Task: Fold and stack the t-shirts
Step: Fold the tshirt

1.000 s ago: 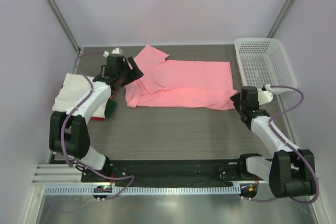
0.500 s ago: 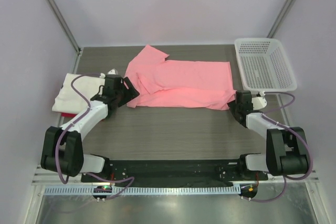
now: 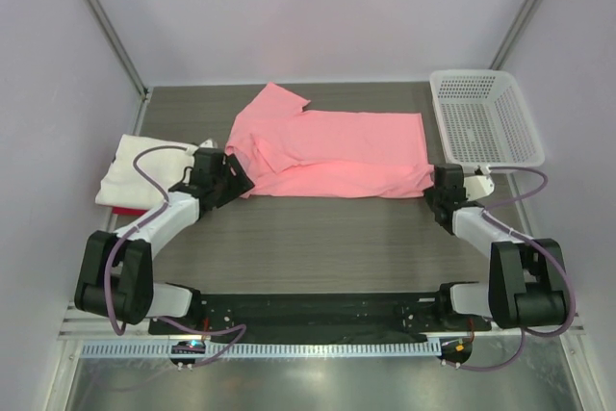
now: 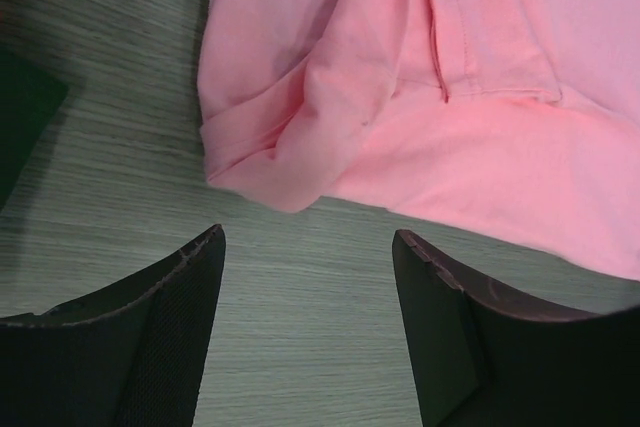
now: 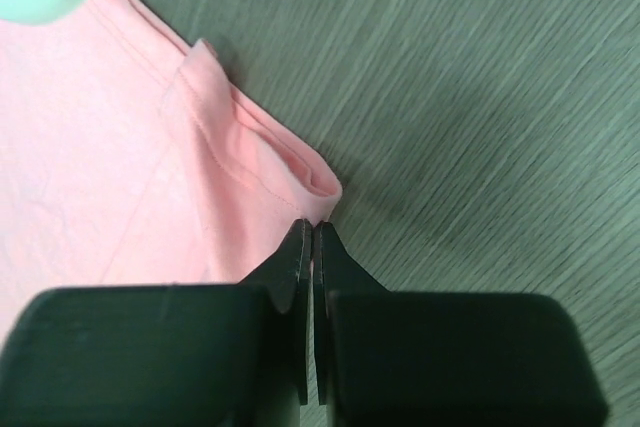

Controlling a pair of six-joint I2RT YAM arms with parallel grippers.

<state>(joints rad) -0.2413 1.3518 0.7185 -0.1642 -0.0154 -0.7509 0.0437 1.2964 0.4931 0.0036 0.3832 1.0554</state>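
- Across the far half of the tabletop (image 3: 318, 238), the salmon-pink t-shirt (image 3: 332, 151) lies spread out and partly folded over itself. One sleeve points toward the far left, and its near-left corner is bunched into soft creases.
- At the left edge sits the white t-shirt (image 3: 130, 166), folded. A thin strip of the red t-shirt (image 3: 119, 209) shows beneath its near side. Both lie well apart from the pink one.
- The left end effector (image 4: 310, 242) is low over the wood just short of the pink shirt's bunched near-left corner. Its jaws stand apart with bare tabletop between them and touch no cloth.
- The right end effector (image 5: 312, 232) is at the shirt's near-right corner. Its jaws are pressed together, tips right at the folded hem. Whether any fabric is caught between them cannot be told.
- A white mesh basket (image 3: 484, 117) stands in the far-right corner, just beyond the shirt's right edge.
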